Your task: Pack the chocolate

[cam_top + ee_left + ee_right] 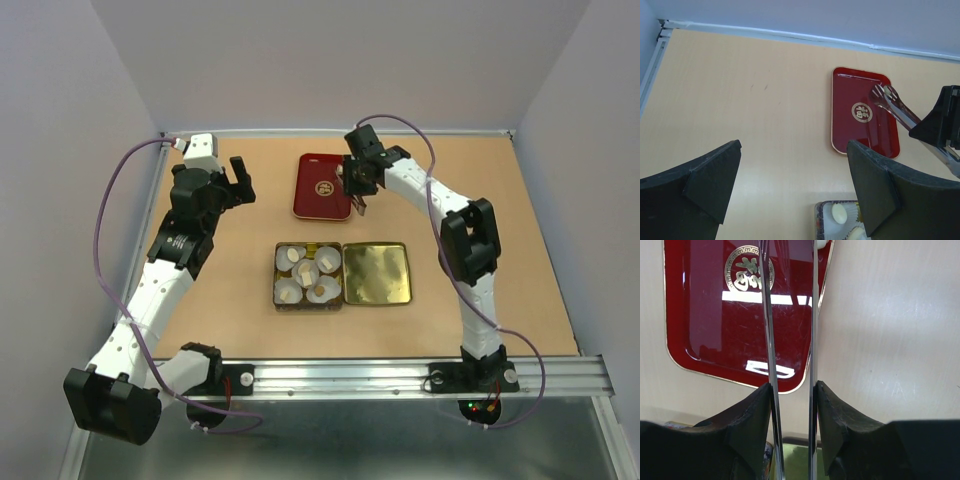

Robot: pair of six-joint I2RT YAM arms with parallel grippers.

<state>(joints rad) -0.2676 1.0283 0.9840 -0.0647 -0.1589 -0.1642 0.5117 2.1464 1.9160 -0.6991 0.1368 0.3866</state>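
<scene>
**Right tool (358,182) clamped on the tweezers (768,330) above the red tray (312,172); left tool (238,182) hangs with jaws wide apart.**
Your top view shows the chocolate (322,291): pale pieces sit in paper cups (331,262) inside the tin (276,272) at frame centre, with its lid (376,275) touching on the right. Your left wrist view catches just the tin's corner at the bottom edge, with two cream pieces. Your right wrist view shows the tweezer arms apart, running up over the tray's right edge.
</scene>
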